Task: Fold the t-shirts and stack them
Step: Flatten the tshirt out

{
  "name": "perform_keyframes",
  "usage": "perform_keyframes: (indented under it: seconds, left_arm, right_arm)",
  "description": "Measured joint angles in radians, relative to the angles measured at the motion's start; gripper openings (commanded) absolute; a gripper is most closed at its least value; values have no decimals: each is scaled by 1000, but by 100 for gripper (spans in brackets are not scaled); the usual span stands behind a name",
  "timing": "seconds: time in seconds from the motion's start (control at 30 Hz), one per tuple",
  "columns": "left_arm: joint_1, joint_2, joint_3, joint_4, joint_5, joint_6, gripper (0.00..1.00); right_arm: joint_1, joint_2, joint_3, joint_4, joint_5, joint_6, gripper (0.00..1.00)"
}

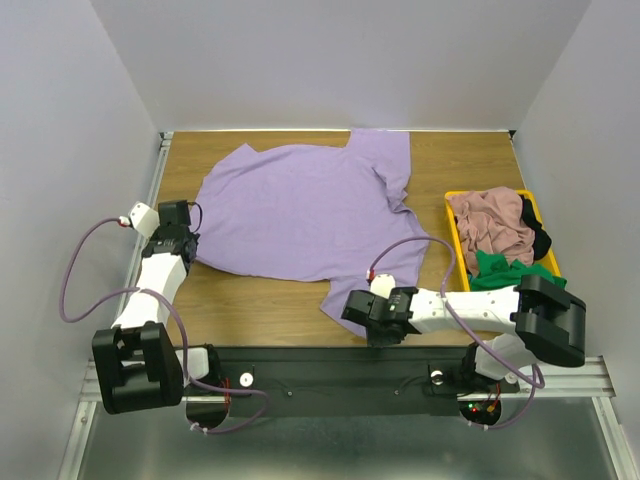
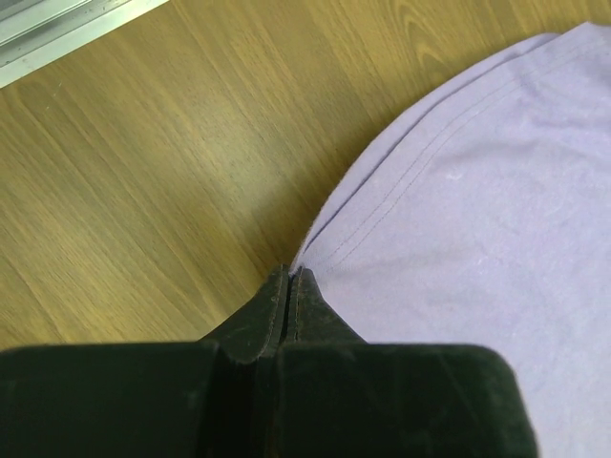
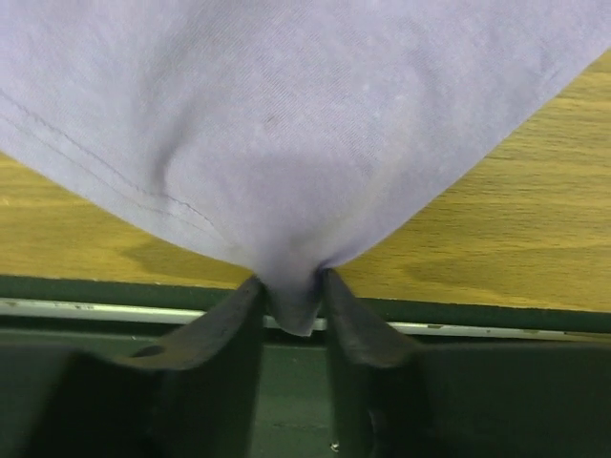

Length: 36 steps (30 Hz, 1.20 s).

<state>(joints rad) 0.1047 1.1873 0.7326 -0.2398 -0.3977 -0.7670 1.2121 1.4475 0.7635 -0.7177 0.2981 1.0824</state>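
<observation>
The lavender t-shirt (image 1: 300, 210) lies spread on the wooden table. My left gripper (image 1: 185, 250) is at its near-left edge. In the left wrist view the fingers (image 2: 291, 277) are closed together right at the shirt's hem (image 2: 477, 191). My right gripper (image 1: 358, 312) is at the shirt's near corner by the front edge. In the right wrist view (image 3: 291, 286) it is closing on a bunched corner of the lavender cloth (image 3: 286, 114). A dusty pink shirt (image 1: 490, 225), a green one (image 1: 505, 270) and a dark one (image 1: 540, 240) lie crumpled in the tray.
The yellow plastic tray (image 1: 452, 215) stands at the right side of the table. A black and metal rail (image 1: 330, 375) runs along the front edge below the arms. White walls close in the table on three sides.
</observation>
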Motion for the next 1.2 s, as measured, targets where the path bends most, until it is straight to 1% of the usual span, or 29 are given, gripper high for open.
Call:
perform_keyframes:
  seconds: [0.03, 0.07, 0.23, 0.33, 0.47, 0.57, 0.7, 0.77, 0.8, 0.9, 1.0, 1.1, 1.13, 1.2]
  left_arm:
    - [0, -4, -1, -1, 1, 0, 0]
    - [0, -8, -2, 0, 2, 0, 0]
    - [0, -23, -2, -5, 18, -1, 0]
    - [0, -45, -1, -13, 41, -2, 0]
    - [0, -96, 53, -57, 81, -4, 0]
    - [0, -138, 137, -83, 112, -4, 0]
    - [0, -190, 288, -127, 145, -5, 0]
    - [0, -217, 422, -151, 160, -5, 0]
    - [0, -221, 459, -158, 166, -4, 0]
    - [0, -230, 669, -199, 189, -1, 0]
    - [0, -231, 888, -236, 207, 5, 0]
    - [0, -220, 1123, -284, 229, 21, 0]
    - [0, -216, 1190, -285, 236, 27, 0]
    - [0, -208, 1299, -291, 246, 35, 0]
  right_arm:
    - [0, 0, -1, 0, 10, 11, 5]
    - [0, -1, -2, 1, 19, 16, 1]
    - [-3, -18, -10, -3, 50, 31, 0]
    - [-34, -60, 1, -7, 147, 15, 1]
    - [-84, -183, 121, -32, 292, -61, 0]
    - [-107, -248, 310, -33, 430, -158, 0]
    - [-108, -284, 561, -27, 573, -307, 0]
    - [-108, -285, 711, -29, 623, -402, 0]
    - [-108, -284, 789, -20, 635, -447, 0]
    - [-108, -264, 1028, 6, 624, -623, 1]
    - [-108, -212, 1300, 28, 563, -766, 0]
    - [-108, -151, 1571, 51, 466, -903, 1]
    - [-108, -138, 1637, 63, 432, -935, 0]
    - [-108, -135, 1701, 93, 380, -996, 0]
